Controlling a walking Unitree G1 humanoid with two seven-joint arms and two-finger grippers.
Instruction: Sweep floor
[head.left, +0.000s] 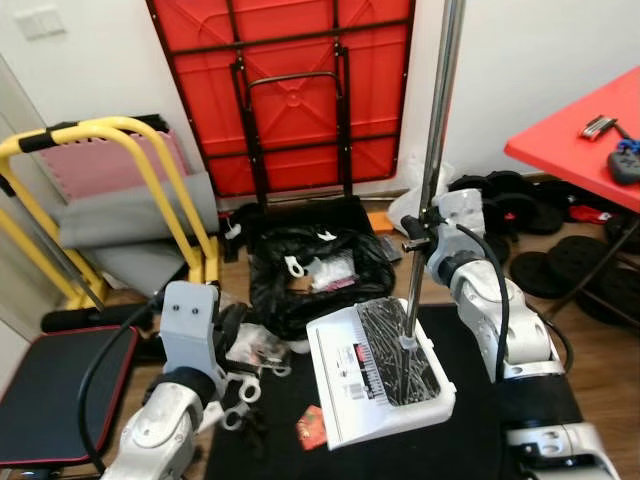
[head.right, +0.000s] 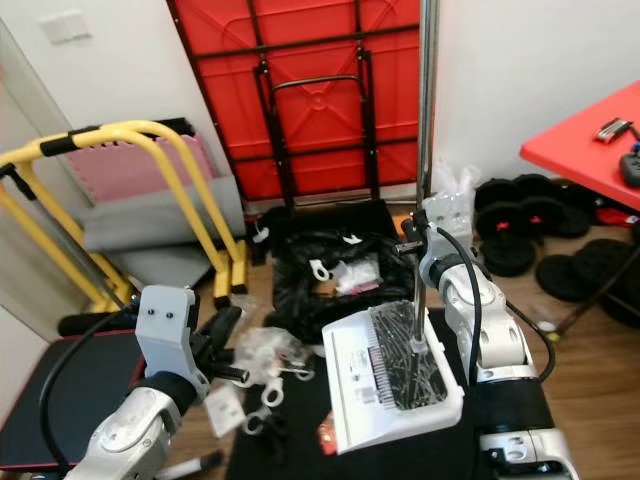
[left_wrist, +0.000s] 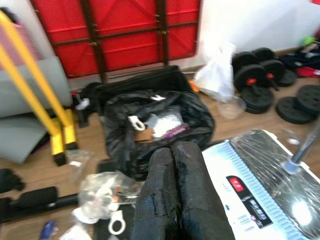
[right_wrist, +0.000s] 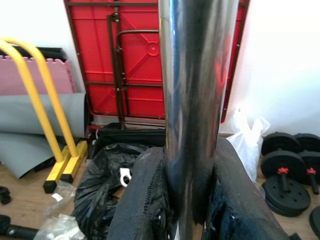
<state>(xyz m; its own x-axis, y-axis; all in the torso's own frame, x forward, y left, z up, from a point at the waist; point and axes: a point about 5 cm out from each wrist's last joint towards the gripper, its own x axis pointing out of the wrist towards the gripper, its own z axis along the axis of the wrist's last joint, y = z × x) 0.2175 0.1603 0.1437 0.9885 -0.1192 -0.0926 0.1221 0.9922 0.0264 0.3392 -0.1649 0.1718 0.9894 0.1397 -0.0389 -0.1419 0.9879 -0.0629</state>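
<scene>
Chrome pole (right_wrist: 192, 100) clamped in right gripper (right_wrist: 192, 210) jaws, top cut off; left gripper (left_wrist: 179, 200) jaws pressed together.

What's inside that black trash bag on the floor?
The open black plastic trash bag holds white plastic rings, crumpled clear wrapping and a brown cardboard scrap on top; anything deeper is covered.

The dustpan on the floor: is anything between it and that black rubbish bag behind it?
Nothing visible stands between them. The white dustpan sits on the black mat, its far edge right by the open black bag. The right pincer grips the metal pole. Loose plastic litter lies off toward the robot's left.
</scene>
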